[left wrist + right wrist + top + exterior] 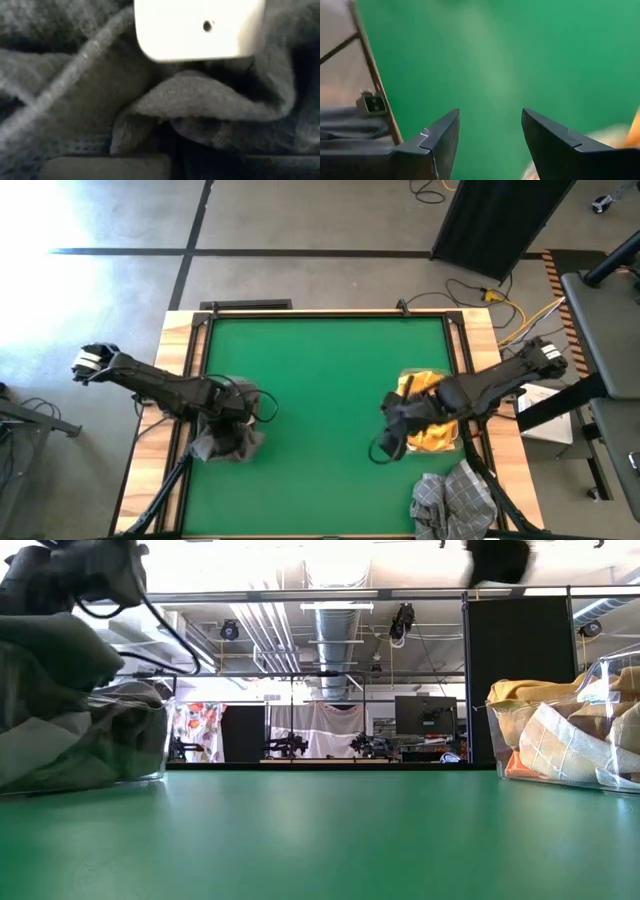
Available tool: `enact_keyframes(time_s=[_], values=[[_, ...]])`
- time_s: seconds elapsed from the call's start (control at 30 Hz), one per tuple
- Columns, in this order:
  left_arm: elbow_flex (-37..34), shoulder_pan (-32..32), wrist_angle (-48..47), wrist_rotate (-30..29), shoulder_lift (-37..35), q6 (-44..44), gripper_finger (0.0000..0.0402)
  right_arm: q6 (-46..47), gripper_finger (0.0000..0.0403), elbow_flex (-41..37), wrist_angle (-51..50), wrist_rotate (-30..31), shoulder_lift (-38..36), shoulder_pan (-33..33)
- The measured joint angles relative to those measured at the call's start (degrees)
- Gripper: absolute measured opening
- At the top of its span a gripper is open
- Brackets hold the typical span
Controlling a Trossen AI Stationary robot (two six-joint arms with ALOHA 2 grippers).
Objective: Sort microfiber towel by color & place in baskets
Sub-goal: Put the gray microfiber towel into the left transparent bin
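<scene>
The left see-through basket (200,448) (150,730) holds grey microfiber towels (240,444) (60,690) that heap above its rim. My left gripper (232,412) (70,570) is down on that heap, and grey cloth (190,95) fills its wrist view. The right basket (452,442) (500,745) holds orange-yellow towels (436,432) (560,730) (632,132). My right gripper (393,432) (490,145) hangs open over bare green table just left of that basket, touching nothing.
A pile of grey checked cloths (455,498) lies at the table's near right corner. A wooden frame (180,370) borders the green table (320,400), with a small camera (372,103) on its edge. The middle of the table between the baskets is free.
</scene>
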Motion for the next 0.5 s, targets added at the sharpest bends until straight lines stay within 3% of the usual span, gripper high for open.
enact_keyframes(time_s=[0.13, 0.3, 0.4, 0.5], values=[[-0.9, 0.0, -0.2, 0.1, -0.3, 1.4, 0.0002, 18.2, 0.0206, 0.9, -7.4, -0.7, 1.9, 5.6], [-1.2, 0.0, -1.5, 2.0, -0.8, 4.1, 0.0012, 43.1, 0.0206, 2.3, -9.5, -1.6, 2.9, 13.3], [-1.4, -0.5, -4.2, 3.2, -1.7, 4.0, 0.0040, 56.4, 0.0206, 2.5, -10.4, -6.9, 3.5, 18.2], [-1.5, -1.1, -5.5, 1.8, -3.4, 3.0, 0.0079, 63.5, 0.0206, 2.4, -10.8, -13.6, 4.8, 24.2]])
